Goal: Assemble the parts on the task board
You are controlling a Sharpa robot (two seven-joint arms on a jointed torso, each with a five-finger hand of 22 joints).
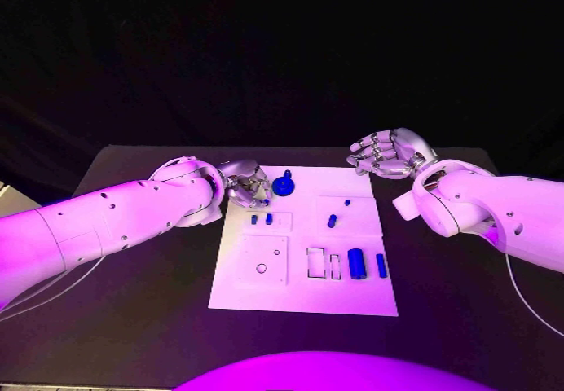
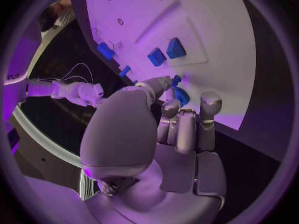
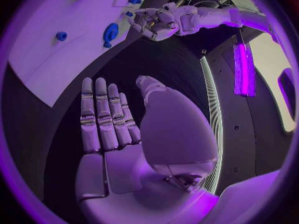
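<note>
The left hand (image 1: 244, 182) covers the task board's (image 1: 303, 297) far left corner, and whatever lies beneath its fingers is hidden in the head view. Whether those fingers touch the round blue part (image 1: 284, 187) just beside them cannot be told; in the left wrist view most of that part shows just past the fingertips. The two small blue parts (image 1: 261, 218) just nearer than the left hand are shaped like little blocks. In the right wrist view the board runs off past the right hand's (image 3: 115, 134) fingertips, cut by the circle's rim.
</note>
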